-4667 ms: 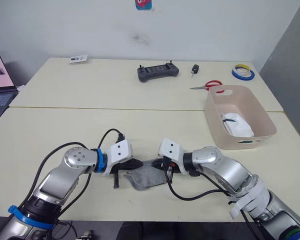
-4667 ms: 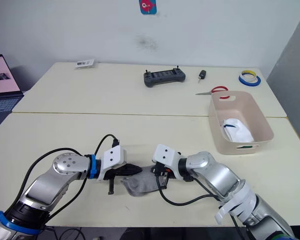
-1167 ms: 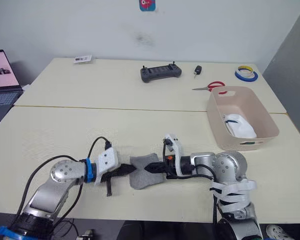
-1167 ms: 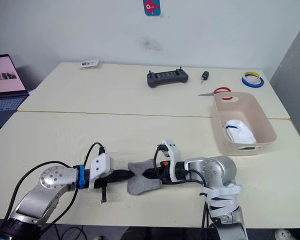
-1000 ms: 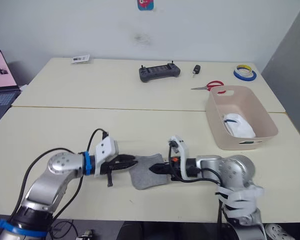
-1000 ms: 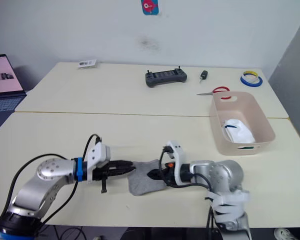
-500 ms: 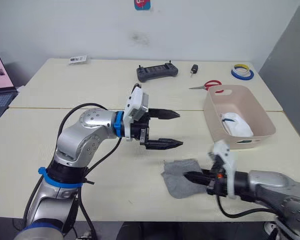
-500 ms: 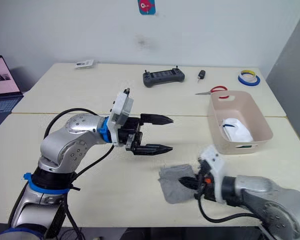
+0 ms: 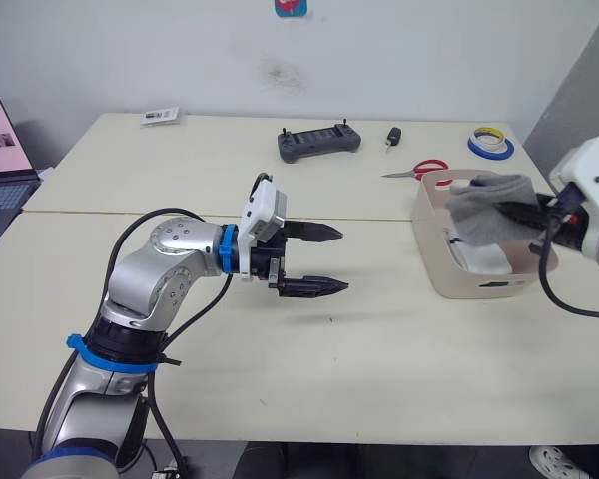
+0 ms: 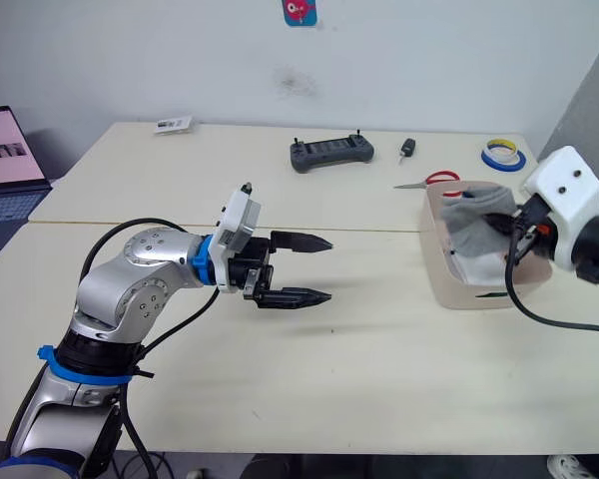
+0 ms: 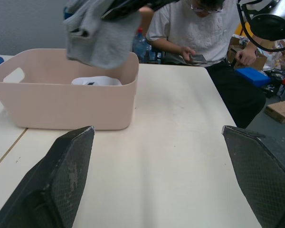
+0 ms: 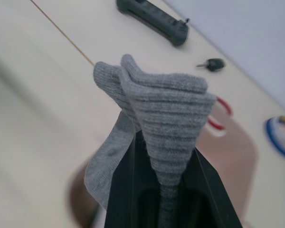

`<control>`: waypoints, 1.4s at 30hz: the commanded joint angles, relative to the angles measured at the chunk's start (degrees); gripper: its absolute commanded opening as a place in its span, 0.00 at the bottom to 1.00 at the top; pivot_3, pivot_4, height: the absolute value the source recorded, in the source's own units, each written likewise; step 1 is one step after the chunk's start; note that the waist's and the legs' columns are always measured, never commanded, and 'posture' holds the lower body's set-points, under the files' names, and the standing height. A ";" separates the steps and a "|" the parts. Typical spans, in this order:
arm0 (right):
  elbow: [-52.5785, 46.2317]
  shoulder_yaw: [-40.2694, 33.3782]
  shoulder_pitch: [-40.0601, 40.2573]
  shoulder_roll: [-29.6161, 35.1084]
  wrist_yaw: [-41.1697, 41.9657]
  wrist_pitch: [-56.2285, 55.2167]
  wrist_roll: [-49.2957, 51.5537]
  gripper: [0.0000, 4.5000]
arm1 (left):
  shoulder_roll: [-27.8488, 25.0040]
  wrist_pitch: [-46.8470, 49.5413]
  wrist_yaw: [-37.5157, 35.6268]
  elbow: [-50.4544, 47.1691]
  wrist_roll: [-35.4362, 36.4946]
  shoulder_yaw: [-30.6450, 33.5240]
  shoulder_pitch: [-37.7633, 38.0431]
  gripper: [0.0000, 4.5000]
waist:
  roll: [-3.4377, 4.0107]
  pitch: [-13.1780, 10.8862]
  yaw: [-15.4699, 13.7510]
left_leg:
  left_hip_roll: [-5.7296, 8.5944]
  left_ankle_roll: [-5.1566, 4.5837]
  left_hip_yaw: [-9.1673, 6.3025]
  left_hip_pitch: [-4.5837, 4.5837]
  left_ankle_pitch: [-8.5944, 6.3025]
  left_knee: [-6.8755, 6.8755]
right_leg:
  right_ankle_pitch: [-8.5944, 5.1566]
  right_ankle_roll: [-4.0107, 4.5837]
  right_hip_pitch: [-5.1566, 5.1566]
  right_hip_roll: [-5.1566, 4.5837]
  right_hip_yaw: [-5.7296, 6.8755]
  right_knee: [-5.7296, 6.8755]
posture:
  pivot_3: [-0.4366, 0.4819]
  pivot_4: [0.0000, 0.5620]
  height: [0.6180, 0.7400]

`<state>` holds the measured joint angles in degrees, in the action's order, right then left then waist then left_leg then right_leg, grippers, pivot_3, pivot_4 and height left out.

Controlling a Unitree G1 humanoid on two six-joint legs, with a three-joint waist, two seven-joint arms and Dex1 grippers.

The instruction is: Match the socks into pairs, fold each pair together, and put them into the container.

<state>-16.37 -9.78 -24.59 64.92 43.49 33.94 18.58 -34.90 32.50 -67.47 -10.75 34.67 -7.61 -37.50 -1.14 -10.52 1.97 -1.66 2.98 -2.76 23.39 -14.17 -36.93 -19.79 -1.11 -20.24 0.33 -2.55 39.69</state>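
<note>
Two arms work on either side of the pale pink container (image 9: 479, 284), which stands on the bench (image 9: 309, 379) and serves as the landmark. The left arm reaches out level over the bench, bent at the elbow, its left gripper (image 9: 319, 259) pointing toward the container but well apart from it. Its black fingers (image 9: 314, 287) are spread wide, one above the other, with nothing between them and nothing touched.

The right arm comes in from the right side of the container, its white wrist housing held above the container's rim. The right gripper (image 10: 501, 224) points back over the container, and its fingers (image 12: 121, 185) are clenched on the folded grey socks (image 9: 489, 208). The bundle hangs in the air over the container's open top, its loose end drooping toward the inside; it is not resting on the bottom. In the right wrist view the grey knit bunches up between the two fingers.

Inside the container lies a white sock bundle (image 9: 479, 257) below the grey one. Beyond the container, red-handled scissors (image 9: 419, 170) lie on the bench near its far end.
</note>
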 commanded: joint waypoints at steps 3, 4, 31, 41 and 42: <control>23.24 17.14 -9.93 -1.33 0.35 -38.59 -24.49 0.00 | 0.46 1.13 2.49 -6.04 1.15 1.13 1.56 1.00 | 0.03 -0.04 0.20 | 0.01 0.02 0.03 -0.07 0.01 0.01 | 0.01 -0.02 0.01 -0.05 -0.02 0.02 | 0.48 0.27 0.97; 26.47 18.63 -11.30 -2.01 0.65 -42.20 -26.27 0.00 | 0.60 1.24 2.75 -6.26 1.15 1.08 1.65 1.00 | 0.03 -0.04 0.17 | 0.00 0.04 0.05 -0.06 0.02 0.00 | 0.01 -0.01 0.00 -0.05 -0.03 0.03 | 0.48 0.27 0.97; 35.29 20.82 -25.86 4.45 36.37 -44.40 -26.79 0.99 | 0.13 -0.84 4.77 -6.24 -2.36 1.66 3.67 1.00 | 0.22 -0.18 -0.18 | 0.03 0.08 -0.14 -0.18 0.05 -0.08 | 0.02 0.01 0.07 -0.42 0.02 0.21 | 0.48 0.27 0.97; 21.99 4.02 -17.32 -2.22 23.89 -29.15 -13.79 0.99 | -12.77 -2.35 10.43 -4.30 -8.40 15.33 18.75 1.00 | 0.25 -0.19 0.16 | -0.04 0.04 -0.11 -0.28 0.02 0.03 | 0.01 0.03 0.05 -0.42 -0.05 0.26 | 0.48 0.27 0.97; 18.61 2.04 -15.05 -3.47 22.62 -26.61 -11.79 0.99 | -14.01 -1.31 11.39 -3.88 -8.72 17.26 21.05 1.00 | 0.25 -0.19 0.02 | -0.07 0.03 -0.15 -0.28 0.02 0.02 | 0.00 0.04 0.06 -0.42 -0.05 0.26 | 0.48 0.27 0.97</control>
<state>7.53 -3.48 -40.94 62.22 68.35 3.45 2.76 -47.45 31.56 -57.55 -14.26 26.65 5.39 -17.75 -0.89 -10.71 1.99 -1.72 3.00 -2.97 23.12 -14.16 -36.91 -19.79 -1.06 -20.18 -0.10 -2.60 39.96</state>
